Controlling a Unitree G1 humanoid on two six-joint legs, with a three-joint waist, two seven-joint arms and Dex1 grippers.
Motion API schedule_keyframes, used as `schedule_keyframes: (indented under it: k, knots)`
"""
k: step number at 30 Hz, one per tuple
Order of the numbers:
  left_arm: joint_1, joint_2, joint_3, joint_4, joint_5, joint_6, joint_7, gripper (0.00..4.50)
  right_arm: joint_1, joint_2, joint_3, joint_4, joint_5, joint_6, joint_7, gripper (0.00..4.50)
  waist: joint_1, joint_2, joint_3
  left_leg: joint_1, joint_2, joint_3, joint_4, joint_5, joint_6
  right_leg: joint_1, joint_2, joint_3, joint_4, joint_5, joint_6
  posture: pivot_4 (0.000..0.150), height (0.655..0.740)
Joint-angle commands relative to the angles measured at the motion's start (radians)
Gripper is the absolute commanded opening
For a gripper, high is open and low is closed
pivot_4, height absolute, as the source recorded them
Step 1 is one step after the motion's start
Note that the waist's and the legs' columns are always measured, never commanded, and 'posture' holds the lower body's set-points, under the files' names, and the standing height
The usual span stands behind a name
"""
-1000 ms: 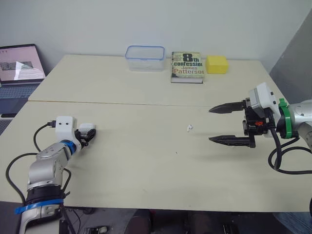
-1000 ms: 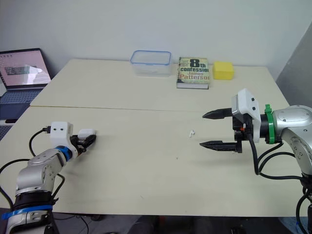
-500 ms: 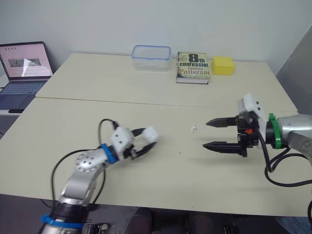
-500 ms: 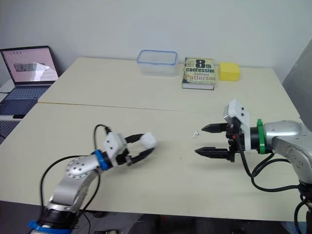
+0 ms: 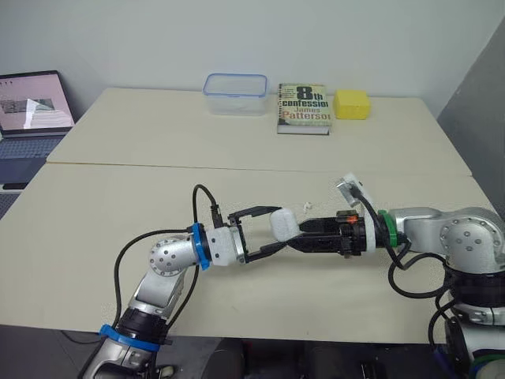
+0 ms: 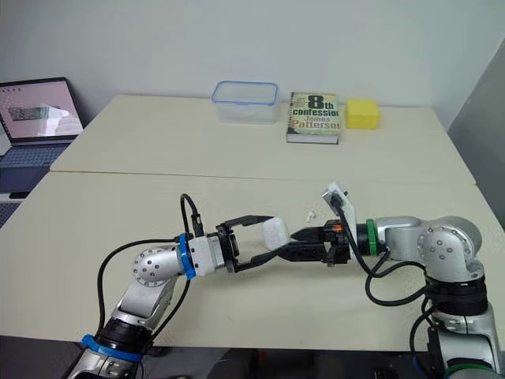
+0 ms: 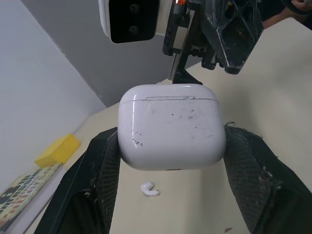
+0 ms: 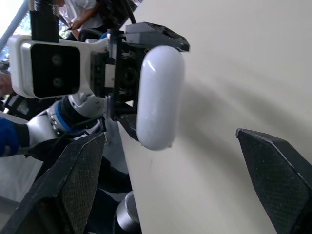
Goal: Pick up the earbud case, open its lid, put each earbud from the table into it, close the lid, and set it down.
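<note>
- Carrying the earbud case (image 7: pixel 171 126) in from the left, clamping it between left fingers (image 7: pixel 103 168).
- Meeting it with right fingers (image 8: pixel 80 181) spread, readying for lid-opening.

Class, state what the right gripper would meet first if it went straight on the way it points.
Most likely the earbud case, clamped in the left gripper directly ahead of the right gripper; depth is uncertain.

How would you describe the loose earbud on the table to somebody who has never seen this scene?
Find the near table, then the left tool holding the white earbud case above its middle. Just beyond the case lies the earbud: tiny, white, alone on bare tabletop, far smaller than the case.
</note>
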Motion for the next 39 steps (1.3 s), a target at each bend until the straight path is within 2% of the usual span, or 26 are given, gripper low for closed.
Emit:
schedule_keyframes:
  k: [1, 7, 8, 10, 12, 17, 19, 27, 32, 34, 36, 39]
  knots:
    - [-0.014, -0.001, -0.004, -0.012, -0.014, -0.034, -0.001, 2.76, -0.024, 0.018, -0.025, -0.005, 0.048, 0.012, -0.023, 4.50, 0.000, 0.000, 0.000, 0.000, 0.000, 0.000, 0.000, 0.000, 0.000, 0.000, 0.000, 0.000, 0.000, 0.000, 0.000, 0.150, 0.7400]
    - [-0.013, -0.009, -0.005, -0.015, -0.016, -0.031, 0.008, 2.76, -0.027, 0.031, -0.016, -0.003, 0.055, 0.011, -0.048, 4.50, -0.001, 0.000, 0.000, 0.000, 0.000, 0.000, 0.000, 0.000, 0.000, 0.000, 0.001, 0.000, 0.000, 0.000, 0.000, 0.150, 0.7400]
    - [-0.014, -0.008, -0.007, -0.015, -0.017, -0.027, 0.004, 2.76, -0.028, 0.035, -0.016, -0.001, 0.053, 0.009, -0.053, 4.32, -0.001, 0.000, 0.000, 0.000, 0.000, 0.000, 0.000, 0.000, 0.000, 0.000, 0.001, 0.000, 0.000, 0.000, 0.000, 0.150, 0.7400]
    - [-0.011, -0.008, -0.010, -0.017, -0.015, -0.026, 0.004, 2.76, -0.026, 0.038, -0.016, -0.001, 0.052, 0.008, -0.057, 3.87, -0.001, 0.000, 0.000, 0.000, 0.000, 0.000, 0.000, 0.000, 0.000, 0.000, 0.001, 0.000, 0.000, 0.000, 0.000, 0.150, 0.7400]
    - [-0.009, -0.010, -0.012, -0.021, -0.012, -0.026, 0.006, 2.76, -0.024, 0.040, -0.014, -0.002, 0.051, 0.007, -0.061, 3.23, -0.001, 0.000, 0.000, 0.000, 0.000, 0.000, 0.000, 0.000, 0.000, 0.000, 0.001, 0.000, 0.000, 0.000, 0.000, 0.150, 0.7400]
    - [-0.007, -0.017, -0.009, -0.024, -0.007, -0.024, 0.020, 2.76, -0.023, 0.042, -0.009, -0.003, 0.053, 0.010, -0.065, 1.34, -0.001, 0.000, 0.000, 0.000, 0.000, 0.000, 0.000, 0.000, 0.000, 0.000, 0.001, 0.000, 0.000, 0.000, 0.000, 0.150, 0.7400]
    - [-0.007, -0.018, -0.009, -0.024, -0.005, -0.026, 0.023, 2.76, -0.027, 0.043, -0.006, 0.001, 0.052, 0.008, -0.067, 0.74, -0.001, 0.000, 0.000, 0.000, 0.000, 0.000, 0.000, 0.000, 0.000, 0.000, 0.001, 0.000, 0.000, 0.000, 0.000, 0.150, 0.7400]
    - [0.002, 0.002, -0.016, -0.038, -0.050, 0.026, -0.018, 2.76, -0.046, 0.041, -0.004, 0.022, 0.056, 0.015, -0.059, 0.73, -0.002, 0.000, 0.000, 0.000, 0.000, 0.000, 0.000, 0.000, 0.000, 0.000, 0.001, 0.000, 0.000, 0.000, 0.000, 0.150, 0.7400]
    - [-0.024, 0.033, 0.005, -0.012, -0.018, 0.055, -0.010, 4.39, -0.065, 0.029, 0.008, 0.035, 0.053, 0.021, -0.044, 0.73, -0.003, 0.000, 0.000, 0.000, 0.000, -0.001, 0.000, 0.000, 0.000, 0.000, 0.001, 0.000, 0.000, 0.000, 0.000, 0.150, 0.7400]
    - [-0.026, 0.084, 0.007, -0.028, -0.042, 0.170, -0.042, 4.50, -0.082, 0.009, 0.008, 0.041, 0.045, 0.022, -0.033, 0.73, -0.005, 0.000, 0.000, 0.000, 0.000, -0.001, 0.000, 0.000, 0.000, 0.000, 0.001, -0.001, 0.000, 0.000, 0.000, 0.150, 0.7400]
    - [-0.028, 0.137, 0.025, -0.080, -0.108, 0.362, -0.051, 4.50, -0.102, -0.046, 0.023, 0.027, 0.013, 0.008, 0.001, 0.73, -0.008, 0.001, 0.001, 0.000, 0.000, -0.001, -0.001, 0.000, 0.000, -0.001, 0.002, -0.001, 0.000, 0.000, 0.000, 0.150, 0.7400]
    - [-0.042, 0.214, 0.047, -0.177, -0.223, 0.691, -0.040, 4.50, -0.120, -0.207, 0.142, -0.048, -0.135, -0.114, 0.139, 0.73, -0.009, 0.001, 0.001, -0.001, 0.000, -0.003, -0.001, 0.000, 0.000, -0.001, 0.002, -0.002, 0.000, 0.000, 0.000, 0.150, 0.7400]
